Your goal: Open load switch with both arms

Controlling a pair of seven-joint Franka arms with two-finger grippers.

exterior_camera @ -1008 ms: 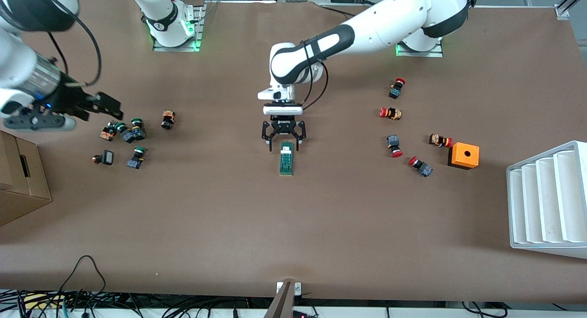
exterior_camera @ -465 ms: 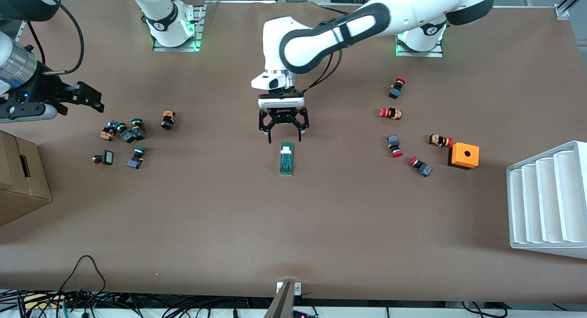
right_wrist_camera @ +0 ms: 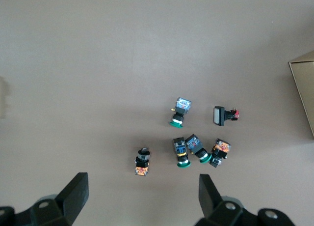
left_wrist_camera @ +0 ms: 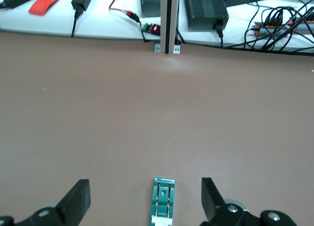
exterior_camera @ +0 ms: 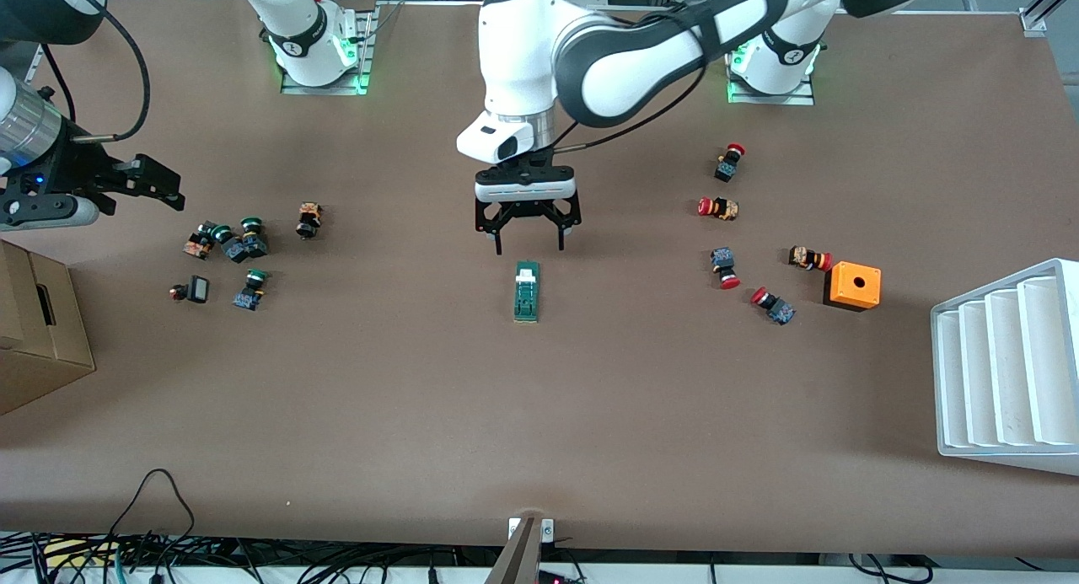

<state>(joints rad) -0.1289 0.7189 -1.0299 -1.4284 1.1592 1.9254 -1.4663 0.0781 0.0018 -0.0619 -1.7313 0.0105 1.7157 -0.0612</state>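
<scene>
The load switch [exterior_camera: 527,291] is a narrow dark-green block lying flat mid-table, its white tab end toward the robots' bases. My left gripper [exterior_camera: 529,247] hangs open over the table just off that white end, not touching it. In the left wrist view the load switch [left_wrist_camera: 163,201] lies between the spread fingers of the left gripper [left_wrist_camera: 144,186]. My right gripper [exterior_camera: 169,184] is open and holds nothing. It hovers at the right arm's end of the table, beside a cluster of green-capped push buttons [right_wrist_camera: 186,150], which show past the right gripper [right_wrist_camera: 142,184] in the right wrist view.
Green-capped push buttons [exterior_camera: 236,247] lie toward the right arm's end, with a cardboard box [exterior_camera: 38,331] at that table edge. Red-capped buttons [exterior_camera: 725,268], an orange box with a hole [exterior_camera: 852,286] and a white stepped rack [exterior_camera: 1003,365] sit toward the left arm's end.
My left gripper has lifted off the switch's white end and drawn back toward the bases. My right gripper has drawn away from the buttons toward the table's edge.
</scene>
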